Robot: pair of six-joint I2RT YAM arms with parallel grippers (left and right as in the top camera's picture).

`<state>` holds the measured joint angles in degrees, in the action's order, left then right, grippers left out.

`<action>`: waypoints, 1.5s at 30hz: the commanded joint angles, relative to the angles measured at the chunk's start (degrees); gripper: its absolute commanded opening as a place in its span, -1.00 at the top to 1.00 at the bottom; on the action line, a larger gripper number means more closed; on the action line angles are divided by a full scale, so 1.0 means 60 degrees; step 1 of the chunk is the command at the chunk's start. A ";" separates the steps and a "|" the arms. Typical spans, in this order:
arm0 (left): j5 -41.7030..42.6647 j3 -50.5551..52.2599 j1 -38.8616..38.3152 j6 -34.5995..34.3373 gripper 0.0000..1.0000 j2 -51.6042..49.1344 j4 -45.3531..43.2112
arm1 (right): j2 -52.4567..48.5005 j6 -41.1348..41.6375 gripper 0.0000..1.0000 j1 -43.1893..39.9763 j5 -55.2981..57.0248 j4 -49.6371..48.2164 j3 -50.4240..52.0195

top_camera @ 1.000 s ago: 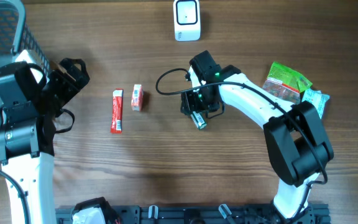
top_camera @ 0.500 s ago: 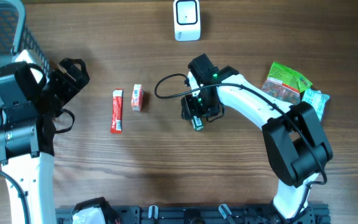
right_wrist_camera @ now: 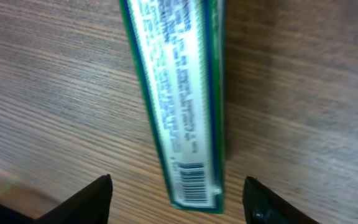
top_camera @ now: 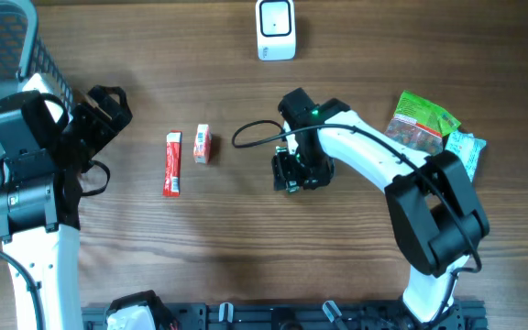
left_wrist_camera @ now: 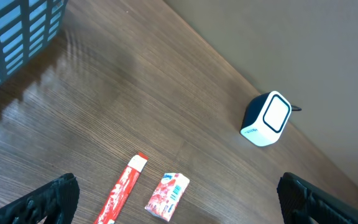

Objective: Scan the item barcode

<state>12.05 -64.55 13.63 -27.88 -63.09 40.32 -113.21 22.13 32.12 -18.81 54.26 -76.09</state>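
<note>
The right jaws stand part-open astride the green box (right_wrist_camera: 179, 93), one dark finger (right_wrist_camera: 95, 198) to each side. Bare wood shows between each finger and the carton, so we judge that nothing is gripped. The box lies flat on the table (top_camera: 246, 257), near the middle in the overhead view, mostly hidden under the wrist. It is a long, narrow cardboard carton with crisp edges. Its upper face is white, printed with fine text, and framed in green. The barcode (right_wrist_camera: 192, 176) sits at the end nearest the jaws, facing up.

We judge this to be the pick-up step, with the scan itself not yet done. The next move calls for closing squarely on the long sides without covering the barcode, then lifting. The carton then goes toward 12 o'clock, with the coded face turned to the scanner (top_camera: 275, 29), a white, rounded, glossy plastic block.

The left jaws are spread wide and empty at 9 o'clock, their fingers (left_wrist_camera: 55, 198) at the frame's lower corners. Between the arms lie a slim red stick packet (top_camera: 172, 164) and a small red-and-white packet (top_camera: 202, 144). A crinkly green pouch (top_camera: 422, 117) rests at 3 o'clock. A slatted basket (top_camera: 7, 46) fills the 10 o'clock corner.
</note>
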 commanded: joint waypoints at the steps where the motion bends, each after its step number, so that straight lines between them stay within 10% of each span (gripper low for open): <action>1: 0.0011 -0.0004 0.0055 0.0113 -1.00 0.0015 -0.0022 | -0.0135 0.1209 -0.38 0.0576 -0.1133 -0.0379 0.0124; 11: 0.0011 -0.0004 0.0055 0.0113 -1.00 0.0015 -0.0022 | -0.0135 0.2845 -0.38 0.2335 -0.1883 -0.3599 0.0124; 27: 0.0011 -0.0004 0.0055 0.0113 -1.00 0.0015 -0.0022 | 0.1162 -0.2087 -0.29 -0.0885 -0.3126 -0.3526 -0.0029; 34: 0.0011 -0.0004 0.0055 0.0113 -1.00 0.0015 -0.0022 | 0.1086 -0.2623 0.13 -0.1319 -0.1756 -0.4524 -0.0029; 37: 0.0011 -0.0004 0.0055 0.0113 -1.00 0.0015 -0.0022 | 0.0922 -0.2685 0.89 -0.1242 -0.1508 -0.4765 -0.0029; 45: 0.0011 -0.0004 0.0055 0.0113 -1.00 0.0015 -0.0022 | -0.0011 -0.2579 0.91 -0.1239 -0.1082 -0.4564 -0.0025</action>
<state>12.05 -64.55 13.63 -27.88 -63.09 40.32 -109.62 7.22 24.45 -26.89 25.91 -75.57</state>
